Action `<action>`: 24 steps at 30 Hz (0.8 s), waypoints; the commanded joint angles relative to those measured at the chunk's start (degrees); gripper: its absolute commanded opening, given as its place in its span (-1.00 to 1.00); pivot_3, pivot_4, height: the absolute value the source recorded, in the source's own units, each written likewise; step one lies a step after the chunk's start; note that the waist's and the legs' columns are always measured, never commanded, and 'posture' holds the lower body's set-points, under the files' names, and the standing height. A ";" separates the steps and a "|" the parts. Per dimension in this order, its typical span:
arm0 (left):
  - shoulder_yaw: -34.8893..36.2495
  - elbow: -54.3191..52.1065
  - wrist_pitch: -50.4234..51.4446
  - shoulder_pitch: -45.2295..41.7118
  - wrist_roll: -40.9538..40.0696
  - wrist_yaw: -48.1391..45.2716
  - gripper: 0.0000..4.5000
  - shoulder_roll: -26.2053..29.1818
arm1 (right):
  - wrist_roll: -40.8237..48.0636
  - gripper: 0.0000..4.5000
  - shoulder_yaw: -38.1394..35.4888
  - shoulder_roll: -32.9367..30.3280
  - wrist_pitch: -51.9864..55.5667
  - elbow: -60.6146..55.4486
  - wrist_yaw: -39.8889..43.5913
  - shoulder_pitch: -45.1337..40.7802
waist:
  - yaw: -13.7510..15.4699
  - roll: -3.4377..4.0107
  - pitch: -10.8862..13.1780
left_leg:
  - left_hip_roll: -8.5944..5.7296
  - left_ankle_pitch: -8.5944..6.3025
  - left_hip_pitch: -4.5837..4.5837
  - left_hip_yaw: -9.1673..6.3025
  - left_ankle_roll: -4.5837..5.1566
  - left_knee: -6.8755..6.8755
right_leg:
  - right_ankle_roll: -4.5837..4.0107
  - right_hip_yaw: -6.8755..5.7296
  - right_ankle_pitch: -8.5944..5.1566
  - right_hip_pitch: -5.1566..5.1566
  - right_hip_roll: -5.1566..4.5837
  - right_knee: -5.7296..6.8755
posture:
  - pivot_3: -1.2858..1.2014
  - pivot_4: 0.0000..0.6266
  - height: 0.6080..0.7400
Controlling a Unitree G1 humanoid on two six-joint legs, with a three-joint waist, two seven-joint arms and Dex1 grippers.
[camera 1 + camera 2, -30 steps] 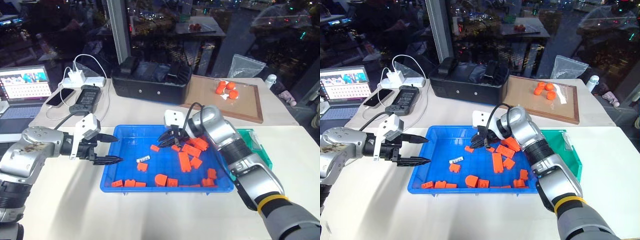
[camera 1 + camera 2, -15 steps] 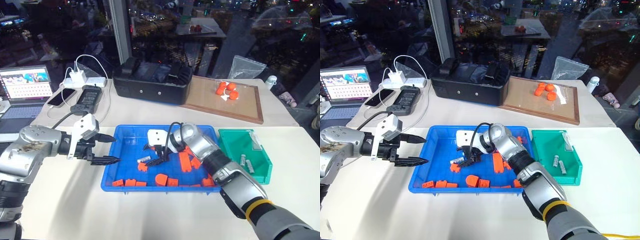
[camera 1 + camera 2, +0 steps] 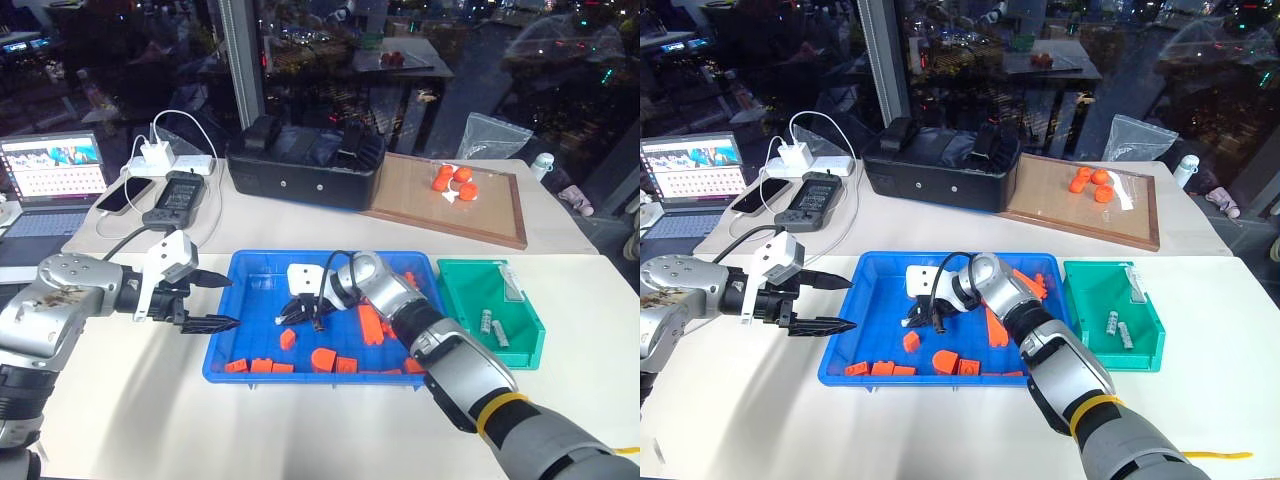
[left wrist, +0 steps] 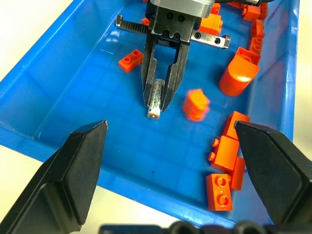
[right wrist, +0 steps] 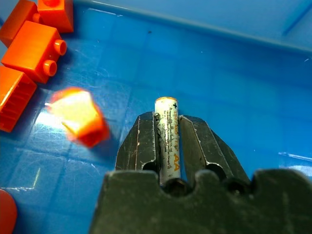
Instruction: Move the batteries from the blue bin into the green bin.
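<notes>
Right claw (image 4: 160, 105) is closed narrow on a single battery (image 5: 167, 131), the cylinder lying lengthwise between the two fingers with its white end protruding just past the tips. The grip sits low over the floor of the blue bin (image 3: 245, 270); whether the battery is lifted clear of that floor cannot be told. One loose orange block (image 4: 196, 104) lies just beside the claw, with further orange blocks (image 4: 225, 165) near it along the bin wall.

Left claw (image 3: 208, 301) hangs spread wide and empty at the blue bin's outer edge, well apart from the right claw and holding nothing.

Green bin (image 3: 520, 345) stands on the table beyond the far end of the blue bin from the right claw, already containing two batteries (image 3: 494, 328).

Risk assessment, as judgement only:
- The battery is smooth and round and held along its length; a loose pinch could let it slide out endwise during the carry.
- A low lift could drag it against the neighbouring block or catch the blue bin's rim.
- Release short of the green bin would drop it among the blocks or onto the table, where it would likely roll.
</notes>
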 commanded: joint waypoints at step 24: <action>0.07 0.57 1.85 -8.71 -4.50 -0.90 1.00 -5.98 | 9.25 -0.85 -11.11 -17.57 26.36 -32.22 10.42 2.72 | 0.38 -0.01 0.03 | -0.03 0.01 -0.41 -0.14 0.00 0.03 | 0.02 -0.02 0.00 -0.05 -0.01 -0.04 | 0.03 -0.52 1.00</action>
